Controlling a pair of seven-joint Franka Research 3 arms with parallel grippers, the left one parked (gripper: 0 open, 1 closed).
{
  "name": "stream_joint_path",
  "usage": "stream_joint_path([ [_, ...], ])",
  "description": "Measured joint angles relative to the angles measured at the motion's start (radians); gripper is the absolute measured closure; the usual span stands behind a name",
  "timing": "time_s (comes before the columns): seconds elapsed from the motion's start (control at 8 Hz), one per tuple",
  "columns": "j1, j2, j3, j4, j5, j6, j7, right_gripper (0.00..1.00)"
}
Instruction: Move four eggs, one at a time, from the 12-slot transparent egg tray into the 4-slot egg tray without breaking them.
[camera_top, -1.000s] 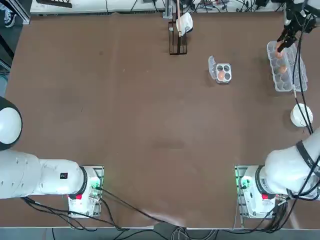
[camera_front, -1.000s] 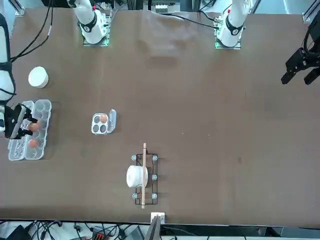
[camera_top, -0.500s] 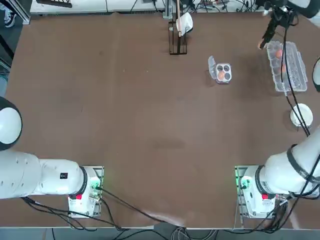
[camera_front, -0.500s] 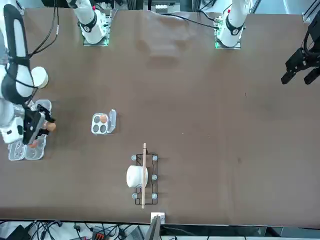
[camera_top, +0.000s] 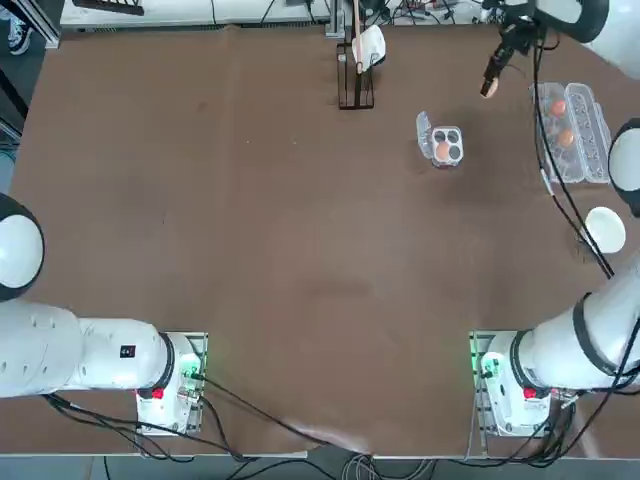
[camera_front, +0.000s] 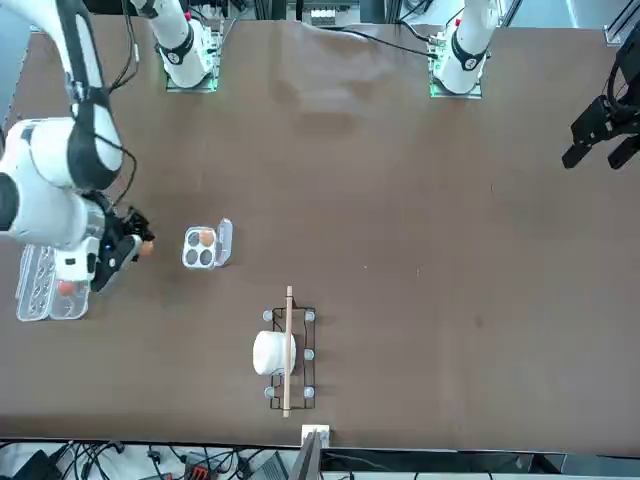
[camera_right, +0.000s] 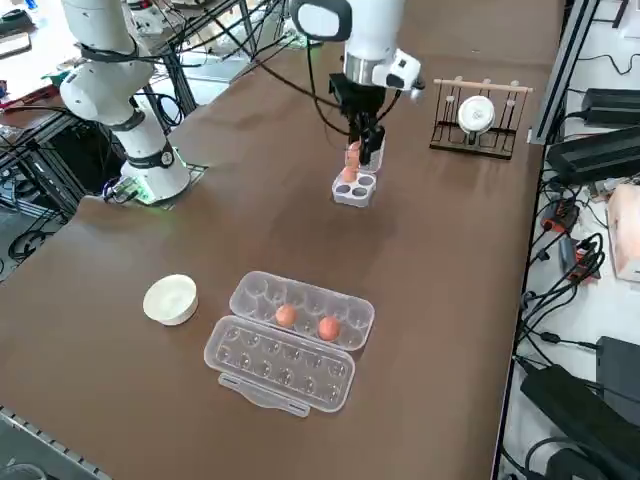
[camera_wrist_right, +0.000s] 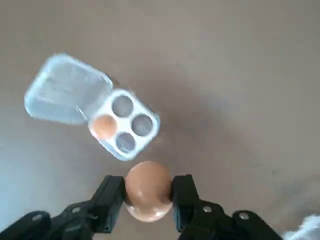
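My right gripper is shut on an orange-brown egg and hangs above the table between the two trays. In the top view the gripper is up and right of the 4-slot egg tray. That small clear tray has its lid flap open and holds one egg. The 12-slot transparent egg tray lies open near the table's right edge with two eggs in one row. From the front, the held egg is just short of the small tray.
A white bowl sits near the long carton, towards the robot. A wire rack with a white cup stands at the far edge, left of the small tray. Cables run beyond the table's far edge.
My right gripper has lifted an egg out of the long carton and carried it left towards the 4-slot tray. The carton now shows two eggs.
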Motion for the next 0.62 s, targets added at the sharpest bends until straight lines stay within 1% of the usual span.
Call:
stream_joint_path([
  [0.38, 0.084, 0.017, 0.000, -0.018, -0.021, 0.033, 0.250, 0.44],
  [0.62, 0.138, 0.042, -0.001, -0.041, -0.024, 0.108, 0.385, 0.44],
])
